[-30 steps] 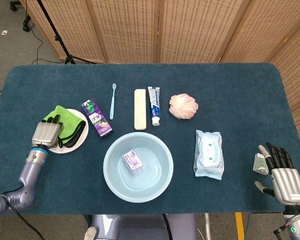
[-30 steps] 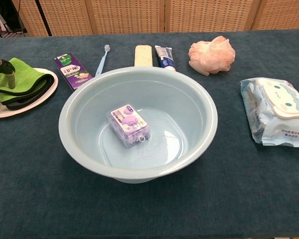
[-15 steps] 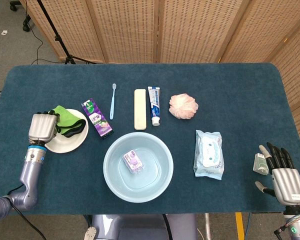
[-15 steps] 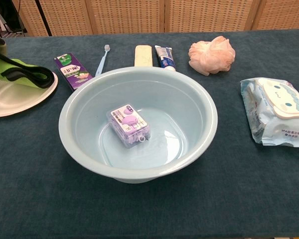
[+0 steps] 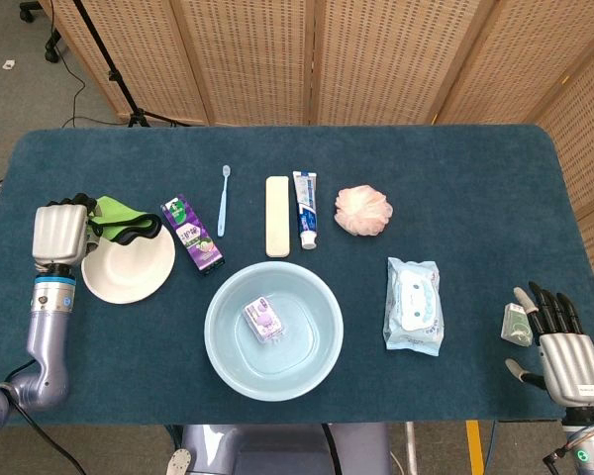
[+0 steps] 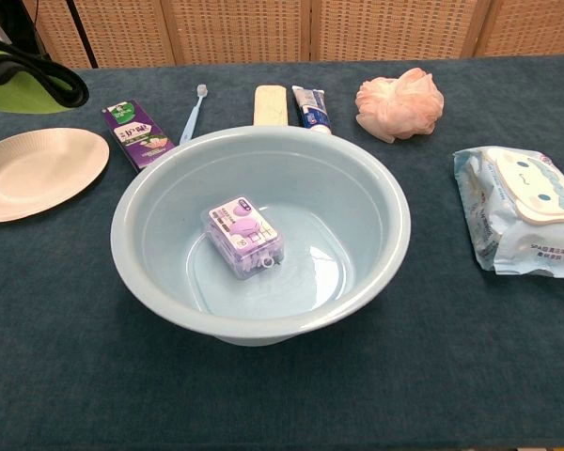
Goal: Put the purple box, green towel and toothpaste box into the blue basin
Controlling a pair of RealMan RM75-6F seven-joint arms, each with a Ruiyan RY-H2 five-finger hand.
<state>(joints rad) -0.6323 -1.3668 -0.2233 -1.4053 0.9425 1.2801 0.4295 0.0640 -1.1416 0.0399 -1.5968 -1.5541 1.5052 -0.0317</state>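
Left hand (image 5: 59,236) sits at the table's 9 o'clock edge, fingers curled around the folded green towel with black trim (image 5: 119,220); the towel is lifted clear of the round white paper plate (image 5: 129,267), which lies bare just below it. In the chest view the towel (image 6: 23,80) hangs at the upper left corner, above the plate (image 6: 33,174).

Right hand (image 5: 559,341) at the 4 o'clock corner, palm down, fingers spread and holding nothing; a small pale packet (image 5: 516,325) lies just beside its fingertips, contact not clear.

Round light-blue plastic basin (image 5: 228,346) at 6 o'clock. Small clear-lidded purple box (image 5: 263,320) rests flat on the basin floor, slightly left of centre; its label print is too small to read.

Purple toothpaste box with green and white graphics (image 5: 192,235) lies on the dark blue tablecloth (image 5: 455,188) at the basin's 11 o'clock, between plate and basin, apart from both. Its large characters read "护龈"; its small print is not legible.

Along 12 o'clock, in a row: light-blue toothbrush (image 5: 223,199), cream rectangular toothbrush case (image 5: 277,216), white-and-blue toothpaste tube (image 5: 306,208), pink mesh bath puff (image 5: 362,210).

Soft pack of wet wipes with a cartoon face on its lid (image 5: 413,305) at the basin's 3 o'clock; small print on it in the chest view is too blurred to read.
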